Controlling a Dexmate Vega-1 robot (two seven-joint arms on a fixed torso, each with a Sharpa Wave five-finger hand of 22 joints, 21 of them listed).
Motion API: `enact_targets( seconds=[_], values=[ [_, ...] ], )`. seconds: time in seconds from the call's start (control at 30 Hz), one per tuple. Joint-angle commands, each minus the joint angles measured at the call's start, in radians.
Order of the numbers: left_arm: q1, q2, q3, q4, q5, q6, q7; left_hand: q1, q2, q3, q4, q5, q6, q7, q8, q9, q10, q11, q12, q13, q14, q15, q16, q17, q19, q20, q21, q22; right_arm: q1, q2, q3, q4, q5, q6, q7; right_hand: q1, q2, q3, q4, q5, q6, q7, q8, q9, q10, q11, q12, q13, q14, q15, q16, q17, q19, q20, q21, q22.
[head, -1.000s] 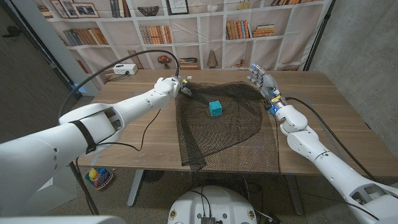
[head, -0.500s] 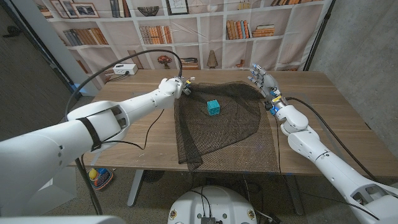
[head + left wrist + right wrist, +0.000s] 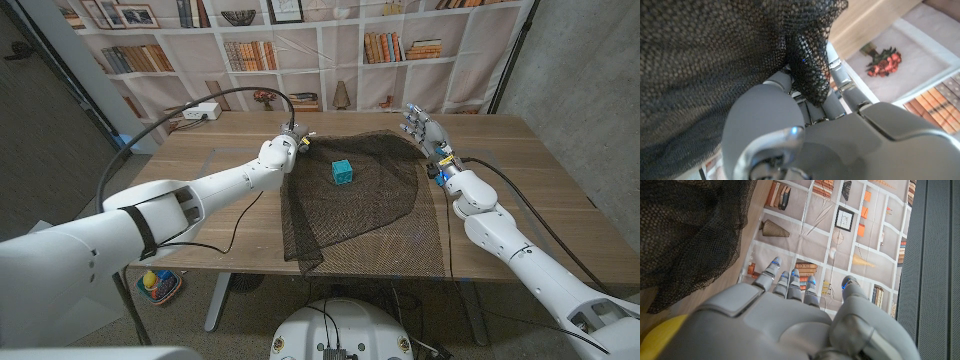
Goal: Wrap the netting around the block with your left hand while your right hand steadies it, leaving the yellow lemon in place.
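A teal block (image 3: 343, 172) sits on black netting (image 3: 350, 215) spread over the middle of the wooden table (image 3: 530, 200). My left hand (image 3: 283, 150) is at the netting's far left corner, left of the block. In the left wrist view its fingers (image 3: 837, 87) pinch a bunched fold of netting (image 3: 810, 65). My right hand (image 3: 420, 128) stands at the netting's far right corner with fingers spread and nothing in it. In the right wrist view the netting's edge shows beside that hand (image 3: 790, 325).
The netting's near end hangs over the table's front edge (image 3: 305, 262). A white box (image 3: 200, 110) with a black cable sits at the far left of the table. A bookshelf backdrop stands behind the table.
My left arm has swung inward and its hand has drawn the netting corner slightly nearer the block. The right hand has stayed put, and the block has shifted slightly left with the netting.
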Motion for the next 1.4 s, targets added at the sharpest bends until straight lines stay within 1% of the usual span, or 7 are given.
enact_targets(
  seconds=[0.03,0.13,0.33,0.4,0.6,1.13,1.4],
  values=[
    [0.087,0.061,-0.075,-0.184,0.046,0.015,0.266,0.017,0.006,-0.009,0.004,0.003,0.012,-0.001,-0.003,0.005,0.044,-0.03,0.013,0.022,-0.018,-0.001,0.009,0.017,-0.016,0.001,0.013,0.004,-0.027,-0.01,0.01,-0.031,-0.002,0.003,-0.015,-0.003,-0.005,-0.001,-0.001,0.004,0.009,0.004,0.004,0.003,0.008,-0.001,0.003,0.005,0.005,0.007,-0.002,0.002,0.001,0.003,-0.001,0.005],
    [0.108,0.083,-0.104,-0.247,0.034,-0.038,0.299,0.018,0.005,-0.01,0.006,0.004,0.019,-0.001,-0.003,0.007,0.046,-0.029,0.019,0.031,-0.024,-0.002,0.009,0.025,-0.021,0.003,0.019,0.004,-0.04,-0.013,0.014,-0.042,-0.005,0.007,-0.025,-0.004,-0.005,-0.001,-0.001,0.003,0.009,0.004,0.004,0.003,0.009,-0.002,0.003,0.005,0.006,0.005,-0.001,0.003,0.001,0.003,-0.001,0.005],
    [0.119,0.116,-0.132,-0.321,0.031,-0.132,0.265,0.019,0.005,-0.012,0.011,0.005,0.014,0.005,-0.007,0.011,0.042,-0.028,0.028,0.047,-0.036,-0.002,0.004,0.036,-0.031,0.005,0.028,0.002,-0.058,-0.019,0.021,-0.062,-0.012,0.009,-0.046,-0.004,-0.006,0.0,-0.001,0.003,0.01,0.003,0.004,0.003,0.012,-0.002,0.004,0.005,0.008,0.004,-0.001,0.002,0.002,0.002,-0.001,0.005],
    [0.105,0.145,-0.131,-0.353,0.019,-0.222,0.212,0.018,0.006,-0.012,0.014,0.005,0.012,0.006,-0.009,0.014,0.038,-0.026,0.03,0.052,-0.039,-0.001,0.003,0.039,-0.032,0.006,0.031,0.001,-0.07,-0.022,0.026,-0.076,-0.016,0.009,-0.058,-0.005,-0.006,0.0,-0.001,0.003,0.01,0.003,0.004,0.003,0.015,-0.004,0.005,0.005,0.009,0.004,-0.001,0.002,0.002,0.003,0.0,0.005],
    [0.081,0.173,-0.136,-0.387,0.023,-0.385,0.099,0.018,0.01,-0.011,0.023,0.007,-0.012,0.015,-0.02,0.024,0.023,-0.017,0.038,0.071,-0.052,0.0,-0.003,0.053,-0.046,0.009,0.043,-0.002,-0.086,-0.026,0.034,-0.092,-0.02,0.013,-0.073,-0.005,-0.008,-0.001,-0.003,0.003,0.016,0.001,0.005,0.003,0.021,-0.006,0.006,0.005,0.016,0.003,0.001,0.002,0.003,0.004,0.0,0.005],
    [0.065,0.14,-0.158,-0.405,0.052,-0.625,-0.072,0.027,0.005,-0.011,0.023,0.006,-0.032,0.005,-0.029,0.047,0.019,-0.025,0.057,0.109,-0.065,-0.002,0.003,0.09,-0.062,0.007,0.066,-0.009,-0.118,-0.028,0.048,-0.114,-0.025,0.027,-0.098,-0.008,-0.012,-0.002,-0.003,0.003,0.02,-0.001,0.006,0.002,0.021,-0.007,0.005,0.005,0.021,0.006,0.002,0.001,0.004,0.008,0.0,0.005],
    [0.054,0.128,-0.158,-0.417,0.058,-0.681,-0.186,0.029,-0.003,-0.011,0.02,0.005,0.0,-0.007,-0.016,0.063,0.035,-0.03,0.073,0.136,-0.062,-0.001,0.008,0.11,-0.067,0.005,0.083,-0.015,-0.133,-0.03,0.055,-0.123,-0.026,0.032,-0.107,-0.012,-0.014,-0.004,-0.002,0.003,0.014,-0.003,0.003,0.002,0.016,-0.007,0.001,0.004,0.021,0.005,0.001,0.001,0.003,0.007,0.0,0.004]
  ],
)
